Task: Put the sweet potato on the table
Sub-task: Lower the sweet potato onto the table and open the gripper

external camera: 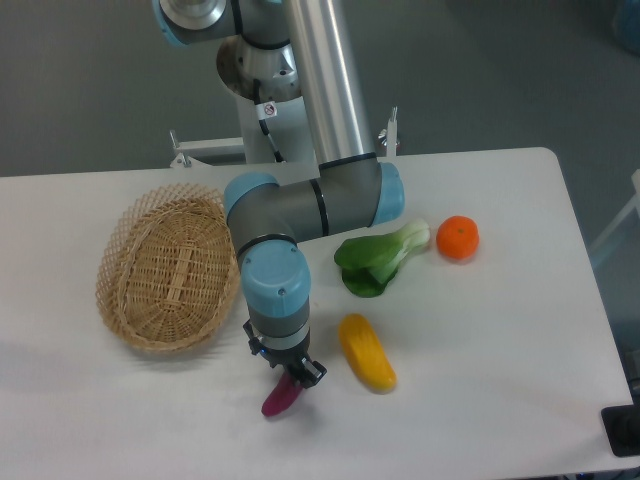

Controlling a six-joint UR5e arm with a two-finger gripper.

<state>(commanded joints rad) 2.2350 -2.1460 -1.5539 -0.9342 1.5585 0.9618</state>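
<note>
The sweet potato [279, 398] is a slim dark magenta tuber at the front of the white table [480, 360]. Its lower end seems to touch or nearly touch the tabletop. My gripper [292, 377] points straight down over it and is shut on its upper end. The gripper's fingers are mostly hidden by the wrist, and only dark tips show at the tuber. It stands just right of the basket's front rim and left of the yellow vegetable.
An oval wicker basket [170, 270] lies at the left. A yellow-orange oblong vegetable [367, 352] lies right of the gripper. A green leafy bok choy [383, 258] and a round orange fruit [457, 238] lie farther back right. The arm's elbow [320, 205] hangs over the table's middle.
</note>
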